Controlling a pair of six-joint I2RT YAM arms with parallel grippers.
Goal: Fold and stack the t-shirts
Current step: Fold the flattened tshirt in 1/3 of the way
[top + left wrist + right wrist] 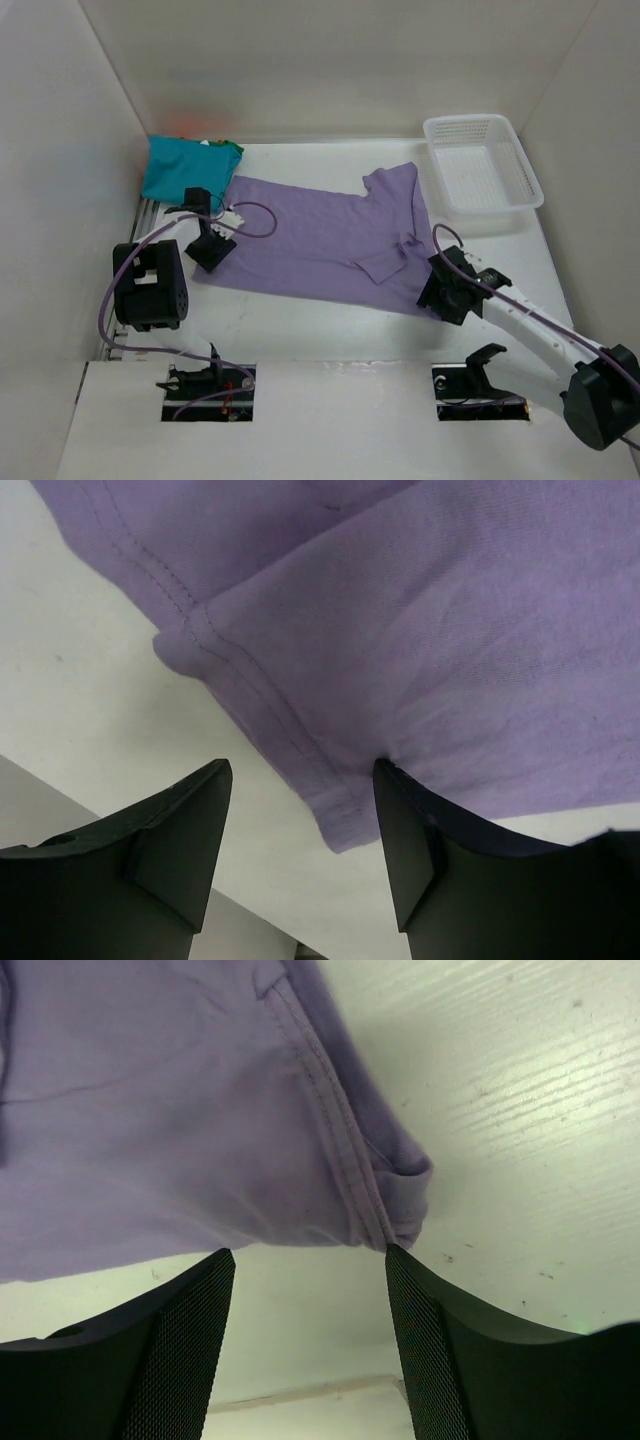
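Both grippers stand spread, holding nothing: the left gripper (300,772) and right gripper (310,1252) are each poised at a near corner of the lavender shirt (310,235), which lies flat between them. I'd pinch both corners deep, past the stitching, and lift them together. The wrist views show those seams close up; only the overhead view shows the teal shirt (178,170) folded at far left.

No words, numbers or signs can be read in any of the pictures. The purple shirt (320,235) is plain cloth, with only seams on it. A tiny white bit shows at the far edge of the teal shirt (180,170). It is too small to tell if it has any words on it.
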